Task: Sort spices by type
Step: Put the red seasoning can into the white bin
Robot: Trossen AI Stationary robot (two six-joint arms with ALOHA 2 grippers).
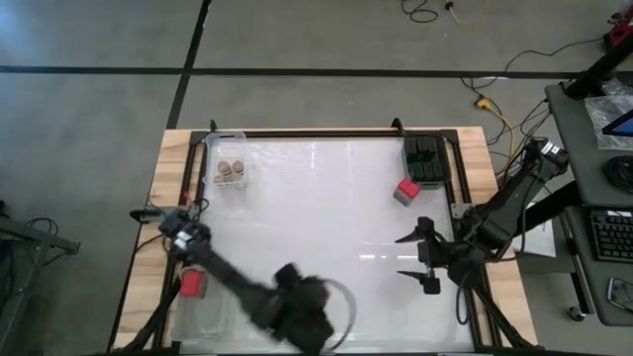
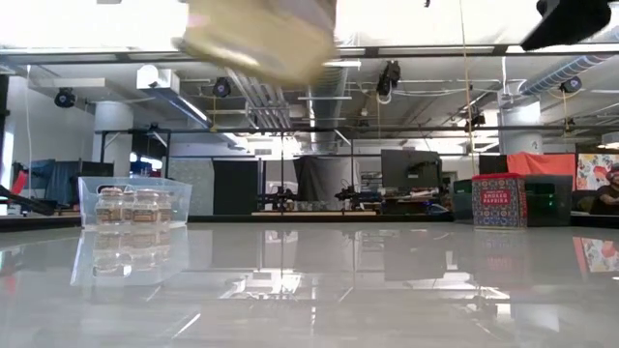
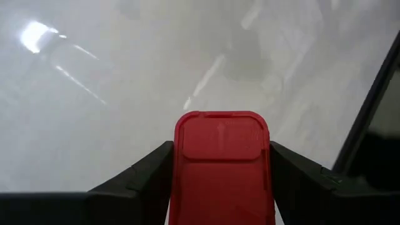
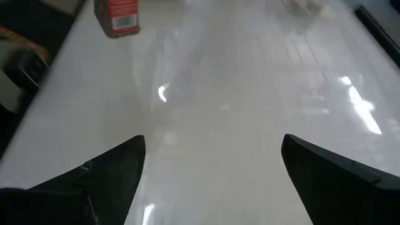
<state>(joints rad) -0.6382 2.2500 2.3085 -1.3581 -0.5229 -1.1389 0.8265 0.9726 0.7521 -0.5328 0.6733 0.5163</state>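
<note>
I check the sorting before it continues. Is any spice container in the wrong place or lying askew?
One red spice container stands loose on the table beside the tray of black containers, not in any tray. The left gripper holds another red one.

The red spice container point(image 3: 222, 165) is cut off by the lower frame edge in the left wrist view. In the low view, a blurred tan shape point(image 2: 259, 39) is cropped at the upper edge. Labels on the tan-topped jars point(image 2: 134, 214) cannot be read.
</note>
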